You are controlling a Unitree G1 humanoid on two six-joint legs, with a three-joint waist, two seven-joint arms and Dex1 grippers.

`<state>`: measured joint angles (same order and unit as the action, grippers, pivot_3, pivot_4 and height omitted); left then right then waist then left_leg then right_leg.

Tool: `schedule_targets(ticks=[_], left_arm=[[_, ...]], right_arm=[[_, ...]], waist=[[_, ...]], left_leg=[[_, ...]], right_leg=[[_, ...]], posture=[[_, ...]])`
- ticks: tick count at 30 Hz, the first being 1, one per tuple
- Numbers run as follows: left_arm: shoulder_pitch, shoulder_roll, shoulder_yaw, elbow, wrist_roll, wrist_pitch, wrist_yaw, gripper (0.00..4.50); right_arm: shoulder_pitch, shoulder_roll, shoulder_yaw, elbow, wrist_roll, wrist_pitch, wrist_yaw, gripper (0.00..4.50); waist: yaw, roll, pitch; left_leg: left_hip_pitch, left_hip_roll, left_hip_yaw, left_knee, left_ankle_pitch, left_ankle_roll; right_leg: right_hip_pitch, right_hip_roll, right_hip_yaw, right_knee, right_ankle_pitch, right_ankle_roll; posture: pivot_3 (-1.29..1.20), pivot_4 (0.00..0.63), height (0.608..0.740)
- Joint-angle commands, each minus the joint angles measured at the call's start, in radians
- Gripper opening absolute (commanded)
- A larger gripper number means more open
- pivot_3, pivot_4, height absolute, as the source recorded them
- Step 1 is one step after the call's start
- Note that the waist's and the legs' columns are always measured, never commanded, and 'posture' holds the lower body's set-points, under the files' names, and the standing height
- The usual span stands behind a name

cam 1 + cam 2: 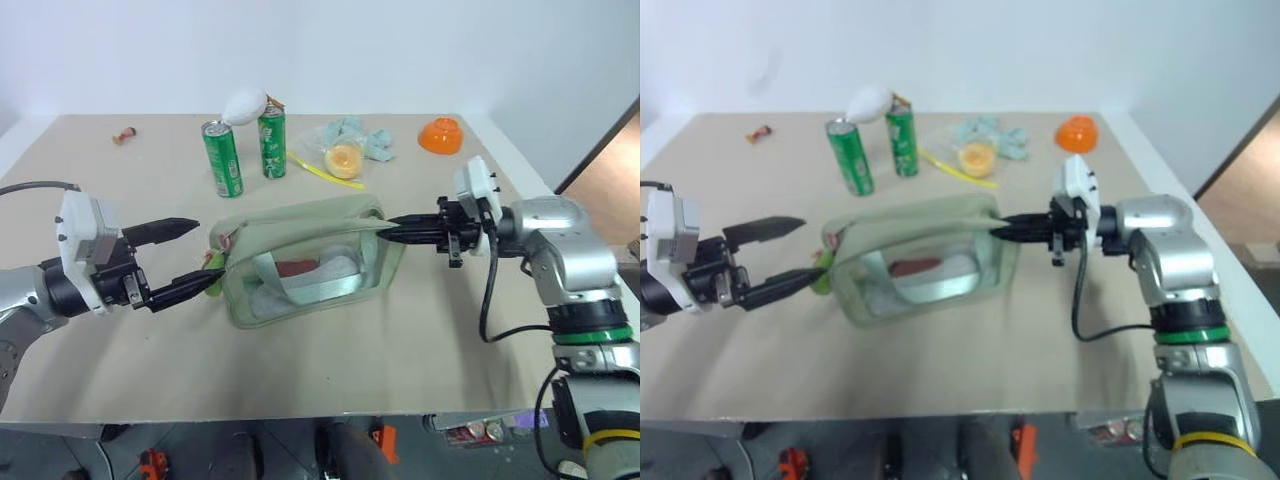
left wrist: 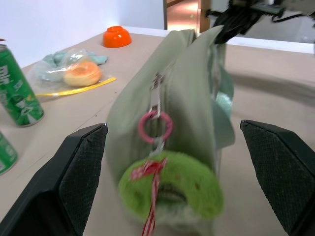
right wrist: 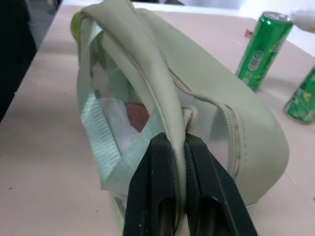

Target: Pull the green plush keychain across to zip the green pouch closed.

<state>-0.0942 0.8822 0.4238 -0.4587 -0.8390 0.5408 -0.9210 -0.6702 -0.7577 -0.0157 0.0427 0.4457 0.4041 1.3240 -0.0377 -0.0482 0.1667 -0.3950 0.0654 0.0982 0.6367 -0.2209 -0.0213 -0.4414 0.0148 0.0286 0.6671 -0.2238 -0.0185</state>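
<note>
Right pincer (image 3: 179,142): clenched on green pouch (image 1: 300,255) end, anchoring it.
Left pincer (image 2: 179,147): released, flanking green plush keychain (image 2: 172,189), ready to pull.

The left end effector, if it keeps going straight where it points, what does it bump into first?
Most likely the green plush keychain, hanging on the near end of the green pouch, between the left end effector's open fingers.

Sage-green pouch (image 1: 310,255) on side; lime plush keychain (image 2: 170,189) dangling at end.
</note>
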Motion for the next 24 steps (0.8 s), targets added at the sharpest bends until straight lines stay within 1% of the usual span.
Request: schedule_targets(ticks=[1, 2, 6, 9, 12, 14, 17, 19, 24], left_arm=[[0.003, -0.012, 0.011, 0.029, 0.043, -0.044, -0.002, 4.5], [0.004, -0.015, 0.009, 0.035, 0.048, -0.048, -0.005, 4.5], [-0.004, -0.028, -0.013, 0.05, 0.073, -0.062, -0.012, 4.5], [-0.019, -0.033, -0.023, 0.061, 0.081, -0.066, -0.012, 4.5], [-0.013, -0.038, -0.021, 0.092, 0.088, -0.053, -0.008, 4.5], [-0.016, -0.062, -0.019, 0.122, 0.1, -0.046, 0.033, 4.5], [-0.033, -0.085, -0.025, 0.143, 0.122, -0.033, 0.097, 4.5], [-0.035, -0.096, -0.033, 0.163, 0.169, -0.065, 0.122, 4.5], [-0.005, -0.112, -0.077, 0.153, 0.224, -0.123, 0.085, 4.5]], right_arm=[[0.051, -0.027, -0.067, -0.187, 0.076, 0.176, -0.127, 0.07], [0.065, -0.024, -0.072, -0.221, 0.093, 0.219, -0.158, 0.07], [0.116, 0.014, -0.073, -0.327, 0.115, 0.282, -0.272, 0.07], [0.147, 0.026, -0.071, -0.361, 0.121, 0.293, -0.312, 0.07], [0.191, 0.046, -0.06, -0.37, 0.097, 0.244, -0.348, 0.07], [0.223, 0.058, -0.045, -0.37, 0.071, 0.186, -0.356, 0.07], [0.239, 0.07, -0.039, -0.371, 0.065, 0.161, -0.373, 0.07], [0.245, 0.078, -0.038, -0.372, 0.065, 0.147, -0.382, 0.07], [0.246, 0.086, -0.031, -0.367, 0.06, 0.118, -0.389, 0.07]], waist=[[0.003, 0.0, 0.0], [0.002, 0.0, 0.0], [0.0, 0.0, 0.0], [-0.001, 0.0, 0.0], [-0.002, 0.0, 0.0], [-0.003, -0.001, -0.001], [-0.006, -0.002, -0.001], [-0.007, -0.003, -0.001], [-0.007, -0.003, -0.001]], left_leg=[[0.0, 0.0, 0.0, 0.0, 0.0, 0.0], [0.0, 0.0, 0.0, 0.0, 0.0, 0.0], [0.001, 0.0, 0.0, 0.001, 0.0, 0.0], [0.001, 0.0, -0.001, 0.001, 0.0, 0.0], [0.001, 0.0, -0.001, 0.001, 0.0, 0.0], [0.001, 0.0, -0.001, 0.001, 0.0, 0.0], [0.001, 0.0, -0.002, 0.001, 0.0, 0.0], [0.001, 0.0, -0.002, 0.001, 0.001, -0.001], [0.002, 0.0, -0.003, 0.001, 0.001, -0.001]], right_leg=[[0.0, 0.0, 0.0, 0.0, 0.0, 0.0], [0.0, 0.0, 0.0, 0.0, 0.0, 0.0], [0.0, 0.0, 0.0, 0.0, 0.001, 0.0], [0.0, 0.001, -0.001, 0.001, 0.001, 0.0], [0.001, 0.001, 0.0, 0.0, 0.001, 0.0], [0.001, 0.001, -0.001, 0.0, 0.001, 0.0], [0.001, 0.002, -0.001, 0.0, 0.001, 0.0], [0.001, 0.002, -0.001, 0.0, 0.001, -0.001], [0.002, 0.002, -0.002, 0.0, 0.002, -0.001]], posture=[[0.0, 0.15, 0.74], [0.0, 0.15, 0.74], [0.0, 0.15, 0.74], [0.0, 0.15, 0.74], [0.0, 0.15, 0.74], [0.0, 0.15, 0.74], [0.0, 0.15, 0.74], [0.0, 0.15, 0.74], [0.0, 0.15, 0.74]])
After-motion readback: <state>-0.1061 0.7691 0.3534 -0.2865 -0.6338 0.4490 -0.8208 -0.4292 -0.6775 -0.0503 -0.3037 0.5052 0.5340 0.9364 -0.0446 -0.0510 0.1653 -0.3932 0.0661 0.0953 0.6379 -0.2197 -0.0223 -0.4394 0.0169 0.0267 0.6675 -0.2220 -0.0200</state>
